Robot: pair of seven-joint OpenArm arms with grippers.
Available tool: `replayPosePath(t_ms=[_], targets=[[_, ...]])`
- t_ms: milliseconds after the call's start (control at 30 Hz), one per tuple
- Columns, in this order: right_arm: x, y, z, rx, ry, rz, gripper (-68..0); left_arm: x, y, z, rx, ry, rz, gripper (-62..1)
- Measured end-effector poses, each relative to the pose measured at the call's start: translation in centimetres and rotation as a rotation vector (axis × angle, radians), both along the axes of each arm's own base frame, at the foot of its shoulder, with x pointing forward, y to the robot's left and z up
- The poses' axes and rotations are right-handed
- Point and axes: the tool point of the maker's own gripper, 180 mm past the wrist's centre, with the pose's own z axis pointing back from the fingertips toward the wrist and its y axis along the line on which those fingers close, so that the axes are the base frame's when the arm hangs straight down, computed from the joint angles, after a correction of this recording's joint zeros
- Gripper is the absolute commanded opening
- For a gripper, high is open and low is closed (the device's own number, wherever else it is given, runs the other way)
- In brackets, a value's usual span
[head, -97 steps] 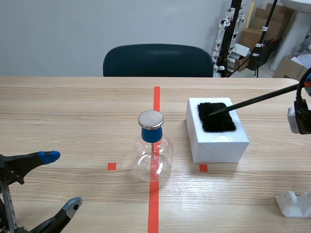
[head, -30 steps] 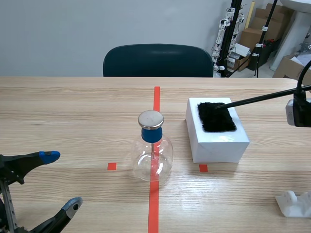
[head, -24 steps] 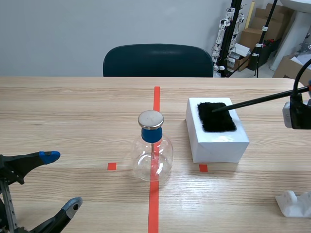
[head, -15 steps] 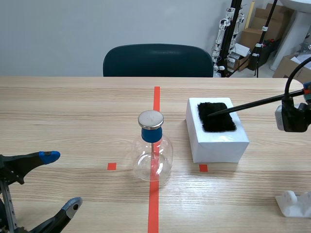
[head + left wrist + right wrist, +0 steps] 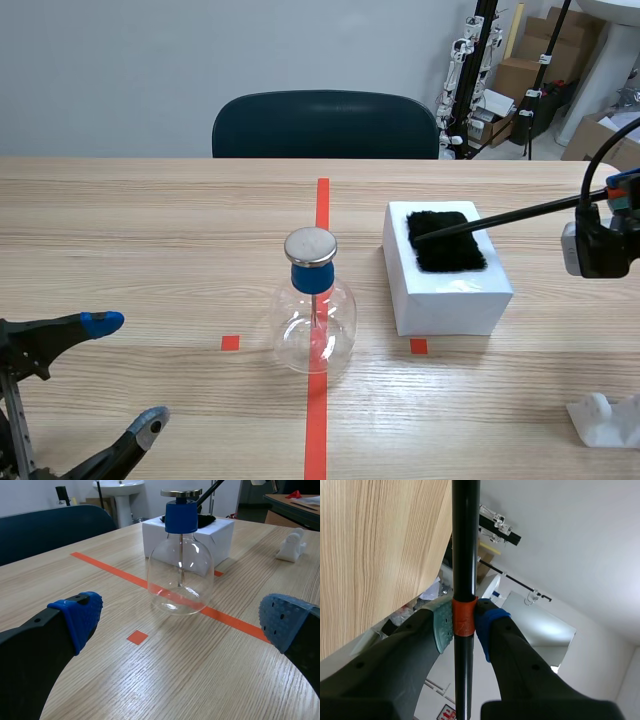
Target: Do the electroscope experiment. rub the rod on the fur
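- rod (image 5: 500, 217): thin and black, slanting down from the right, its tip resting on the fur (image 5: 446, 241)
- fur: a black patch on top of the white box (image 5: 450, 295), which sits on the desk (image 5: 150, 230) just right of the glass flask (image 5: 315, 320)
- right hand (image 5: 465, 622): clamped on the rod at its orange band (image 5: 464, 617), a pad on each side, gripping it far from the tip
- to do it well, my guess: make short back-and-forth strokes along the patch with light downward pressure. The long reach means a small wrist tilt swings the tip a lot
- hold the tip inside the fur. Running off the edge would scrape the box or shove it, and the box looks loose on the desk
- steer the rod away from the flask's metal cap (image 5: 310, 246) until the rubbing is finished
- left hand (image 5: 125, 373): spread wide, holding nothing, low at the near edge of the desk, well apart from the flask
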Motion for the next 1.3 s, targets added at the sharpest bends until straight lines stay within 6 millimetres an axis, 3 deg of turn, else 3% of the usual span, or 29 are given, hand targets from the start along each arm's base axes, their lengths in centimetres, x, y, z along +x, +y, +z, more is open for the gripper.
replayPosePath(t_ms=[167, 300, 633, 800, 900, 1000, 1200, 1300], targets=[[0.2, -2.6, 0.7, -0.057, -0.035, -0.125, -67.8, 0.0, 0.0, 0.0, 0.000, 0.000, 0.000, 1.4], [0.1, -3.2, 0.9, -0.077, -0.022, -0.123, -67.7, 0.0, 0.0, 0.0, 0.000, 0.000, 0.000, 1.4], [-0.2, 0.3, -0.3, 0.013, 0.017, 0.014, -67.7, 0.0, 0.0, 0.0, 0.000, 0.000, 0.000, 1.4], [0.2, -2.4, 0.7, -0.044, -0.044, -0.129, -67.7, 0.0, 0.0, 0.0, 0.000, 0.000, 0.000, 1.4], [0.2, -3.0, 0.7, -0.058, -0.041, -0.153, -67.8, 0.0, 0.0, 0.0, 0.000, 0.000, 0.000, 1.4], [0.2, -2.9, 0.7, -0.060, -0.037, -0.145, -67.7, 0.0, 0.0, 0.0, 0.000, 0.000, 0.000, 1.4], [-0.2, 0.0, -0.4, 0.004, 0.024, -0.001, -67.7, 0.0, 0.0, 0.0, 0.000, 0.000, 0.000, 1.4], [-0.2, 0.0, -0.4, 0.009, 0.024, -0.003, -67.7, 0.0, 0.0, 0.0, 0.000, 0.000, 0.000, 1.4]])
